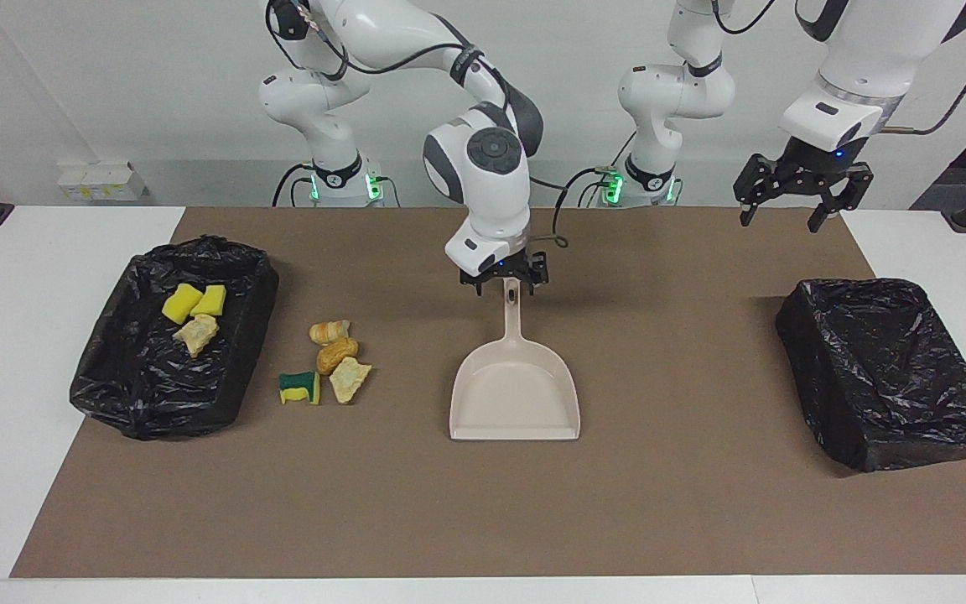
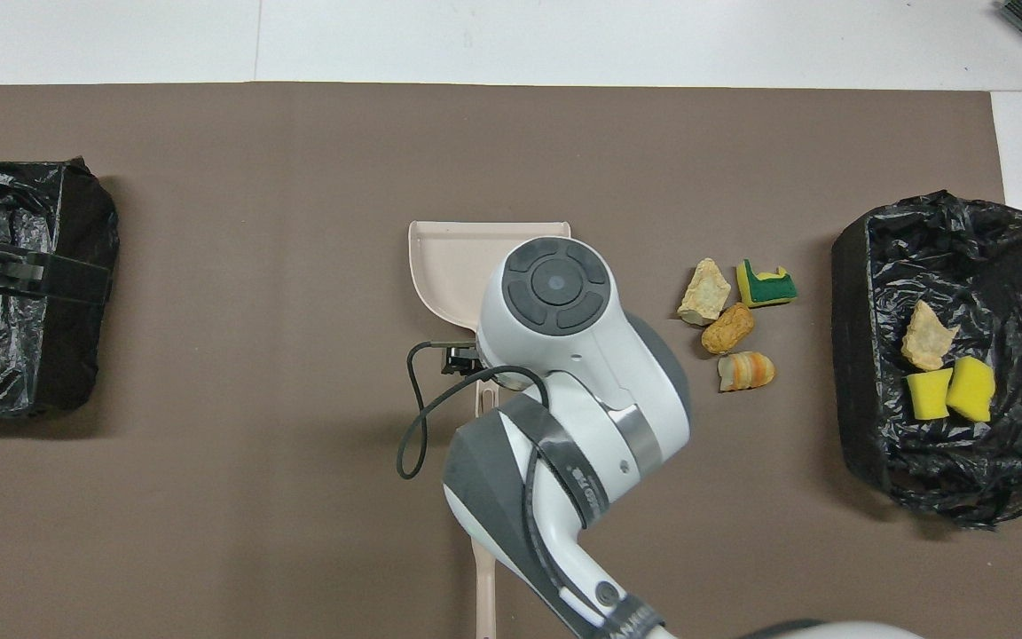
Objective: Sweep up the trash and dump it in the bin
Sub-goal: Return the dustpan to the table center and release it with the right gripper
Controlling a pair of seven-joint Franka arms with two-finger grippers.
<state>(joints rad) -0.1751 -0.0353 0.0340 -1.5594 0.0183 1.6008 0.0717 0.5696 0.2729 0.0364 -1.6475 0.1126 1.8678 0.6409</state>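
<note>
Brown mat (image 1: pixel 483 512), facing view alone shows right gripper (image 1: pixel 509 285) fingers released above dustpan (image 1: pixel 515 394) handle.

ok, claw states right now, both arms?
Left claw: open, empty, up over the table near the bin at its end.
Right claw: open, over the dustpan handle, holding nothing.

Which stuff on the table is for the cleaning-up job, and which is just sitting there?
For the job:
- dustpan
- four scraps on the mat
- bin with three scraps in it
- right claw, open over the dustpan handle

Just there:
- second black-lined bin
- brown mat
- left claw, open, waiting
</note>
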